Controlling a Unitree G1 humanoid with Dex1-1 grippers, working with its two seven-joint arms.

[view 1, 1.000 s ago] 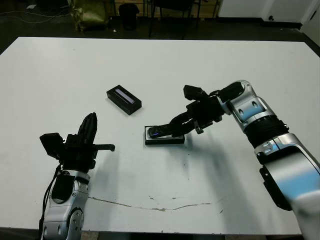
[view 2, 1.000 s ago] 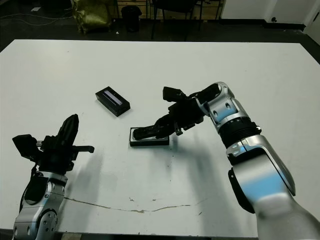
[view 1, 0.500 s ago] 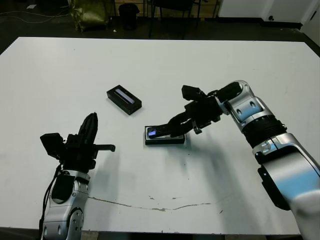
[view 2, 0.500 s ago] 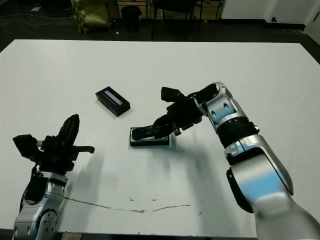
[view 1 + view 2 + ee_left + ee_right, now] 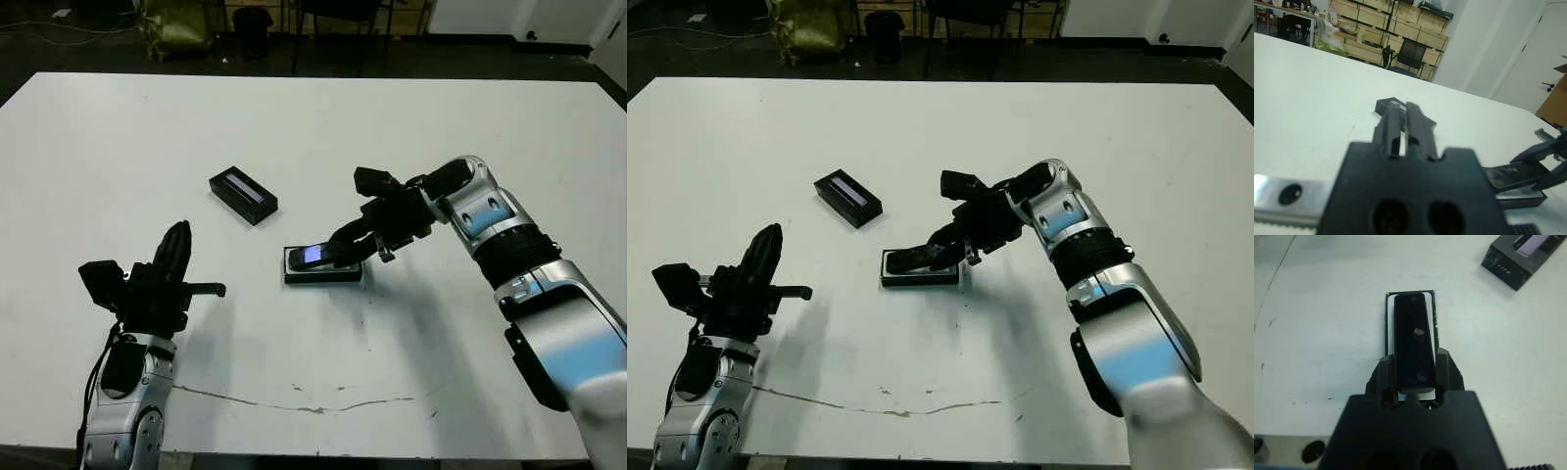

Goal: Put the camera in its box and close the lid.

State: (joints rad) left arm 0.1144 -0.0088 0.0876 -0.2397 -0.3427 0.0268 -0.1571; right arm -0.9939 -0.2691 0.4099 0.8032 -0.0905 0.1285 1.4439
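The robot's right gripper (image 5: 1414, 377) has its 2 fingers pinched on the slim black camera bar (image 5: 1413, 340), right over the small white-lined black box (image 5: 323, 275) but not let go, & the stripe-topped black lid (image 5: 243, 195) sits apart, not on yet.

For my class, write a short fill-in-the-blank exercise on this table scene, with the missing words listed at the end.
1. The right gripper holds the ____ between its jaws.
2. The camera is directly over the ____.
3. The lid lies on the ____, apart from the box.
4. The left gripper holds ____.

Missing words: camera; box; table; nothing
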